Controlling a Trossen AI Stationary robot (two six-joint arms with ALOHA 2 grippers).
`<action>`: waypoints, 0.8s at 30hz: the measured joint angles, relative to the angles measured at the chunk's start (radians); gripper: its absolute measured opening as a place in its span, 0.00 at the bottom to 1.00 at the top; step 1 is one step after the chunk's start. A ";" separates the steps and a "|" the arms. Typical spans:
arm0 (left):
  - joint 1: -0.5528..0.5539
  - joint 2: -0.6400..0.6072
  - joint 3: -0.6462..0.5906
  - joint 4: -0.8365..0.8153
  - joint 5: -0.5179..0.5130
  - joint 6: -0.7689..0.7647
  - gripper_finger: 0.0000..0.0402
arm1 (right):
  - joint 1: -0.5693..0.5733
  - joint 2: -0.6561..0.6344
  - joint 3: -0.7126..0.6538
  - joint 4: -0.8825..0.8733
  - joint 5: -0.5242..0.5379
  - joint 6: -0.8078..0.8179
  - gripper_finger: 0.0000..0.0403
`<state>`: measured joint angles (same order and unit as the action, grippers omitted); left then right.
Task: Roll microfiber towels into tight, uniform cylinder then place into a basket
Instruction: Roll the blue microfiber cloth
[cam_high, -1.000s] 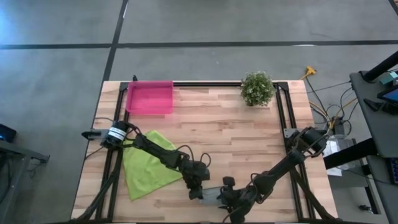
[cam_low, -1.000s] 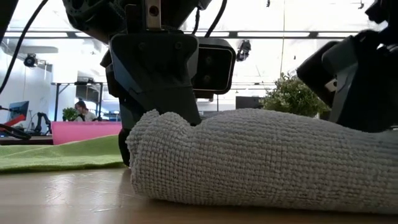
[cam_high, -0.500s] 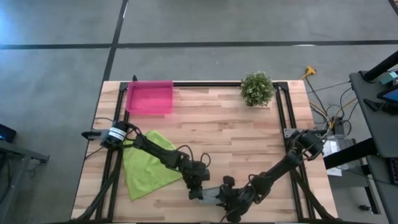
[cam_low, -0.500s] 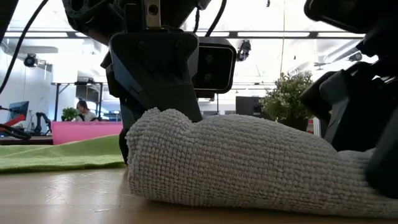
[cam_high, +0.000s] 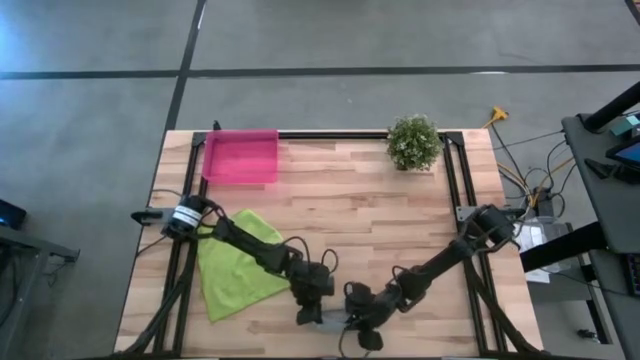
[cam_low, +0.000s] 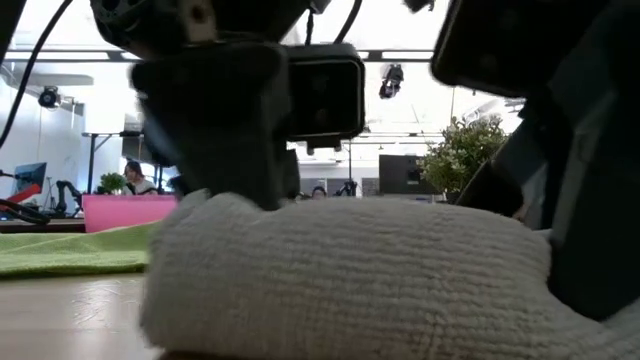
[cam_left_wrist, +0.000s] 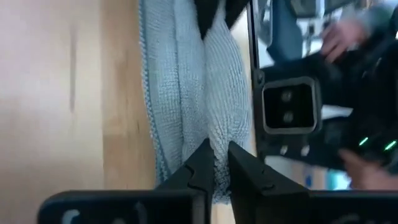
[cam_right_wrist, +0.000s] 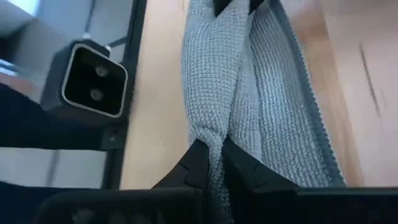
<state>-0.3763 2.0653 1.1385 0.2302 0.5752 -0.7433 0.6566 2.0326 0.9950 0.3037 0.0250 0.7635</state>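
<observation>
The lime green towel (cam_high: 236, 266) is lying flat at the table's left (well apart from the pink basket (cam_high: 240, 156) at the far left corner). Beside it, the left gripper (cam_high: 305, 316) is pinching one end of the rolled grey towel (cam_high: 333, 319) at the near edge. The right gripper (cam_high: 352, 322) is clamping the roll's other end.

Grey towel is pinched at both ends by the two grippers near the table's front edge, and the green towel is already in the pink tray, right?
Not quite. The grey towel is pinched by the left gripper and the right gripper, but the high view shows the green towel lying flat on the table, apart from the pink tray.
</observation>
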 joint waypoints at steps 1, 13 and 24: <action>-0.004 -0.002 0.000 -0.015 -0.001 0.038 0.06 | -0.010 0.000 -0.004 0.009 -0.026 0.013 0.04; -0.009 -0.138 -0.020 -0.352 -0.152 0.298 0.39 | -0.096 0.019 -0.033 0.076 -0.294 0.086 0.04; -0.101 -0.321 -0.050 -0.185 -0.401 0.436 0.41 | -0.125 0.019 -0.033 0.066 -0.250 0.139 0.06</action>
<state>-0.4778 1.7440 1.0885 0.0456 0.1746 -0.3076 0.5313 2.0514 0.9623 0.3698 -0.2245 0.9022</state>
